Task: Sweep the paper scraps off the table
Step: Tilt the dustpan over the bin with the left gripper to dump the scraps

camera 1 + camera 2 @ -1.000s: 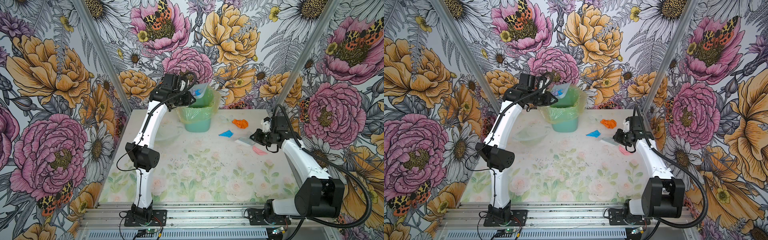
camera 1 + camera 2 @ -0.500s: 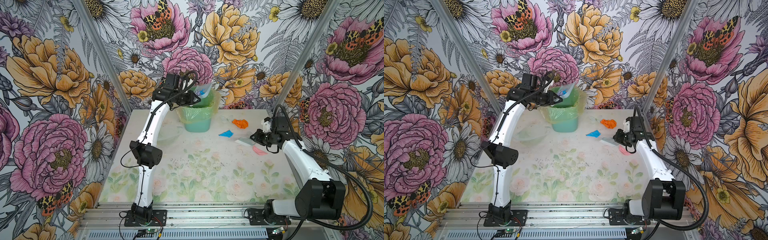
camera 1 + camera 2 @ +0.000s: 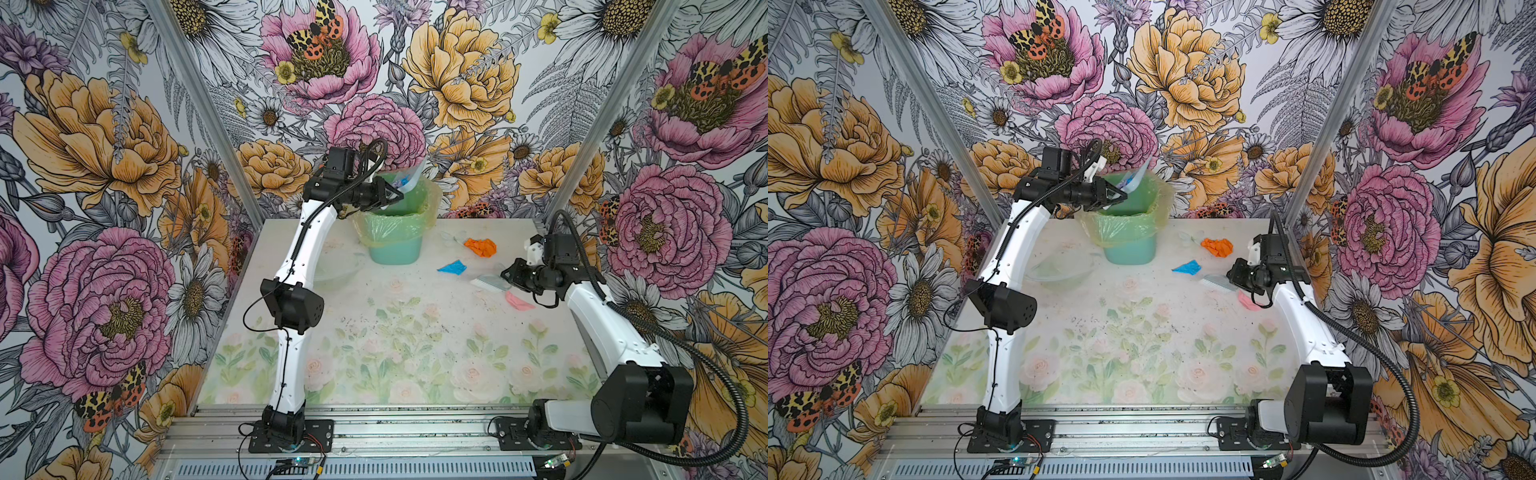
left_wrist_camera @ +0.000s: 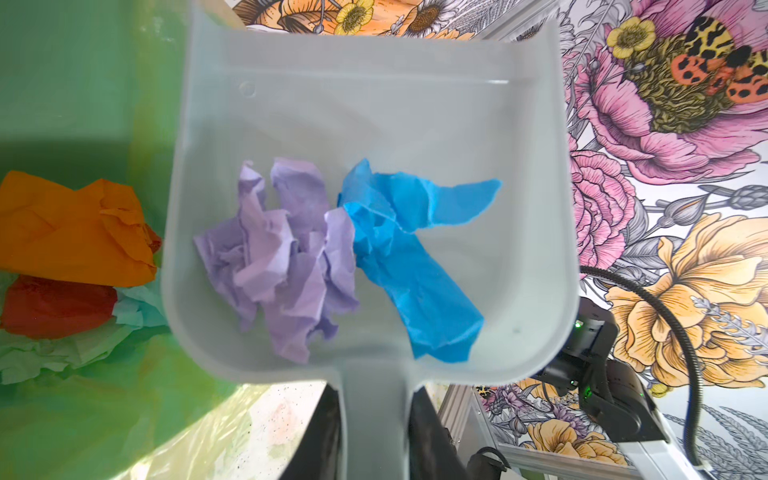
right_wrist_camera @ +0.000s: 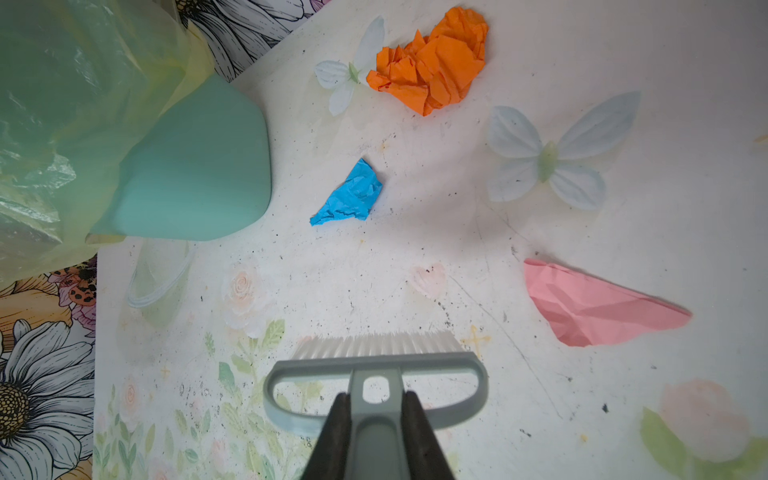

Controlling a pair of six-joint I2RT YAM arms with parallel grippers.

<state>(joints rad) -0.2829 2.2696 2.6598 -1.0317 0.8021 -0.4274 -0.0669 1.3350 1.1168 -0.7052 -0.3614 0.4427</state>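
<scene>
**Dustpan over the bin, three scraps on the table**

The left gripper (image 3: 386, 195) is clamped tight on the handle of a pale translucent plastic dustpan (image 4: 374, 104), held over a mint-green plastic bin (image 3: 395, 249) with a yellowish liner. A crumpled lilac scrap (image 4: 286, 257) and a bright blue strip (image 4: 415, 270) lie in the pan. An orange wad (image 4: 75, 232) and a red wad (image 4: 54, 307) sit in the bin.

The right gripper (image 5: 376, 424) is closed on a grey-blue hand brush (image 5: 374, 365), low over the whitish rose-printed table (image 3: 415, 332). Paper scraps lie on the table: a crumpled orange piece (image 5: 432, 62) far from the brush, a small blue piece (image 5: 349, 195) near the bin's base, and a flat pink piece (image 5: 598, 307) beside the bristles.
</scene>
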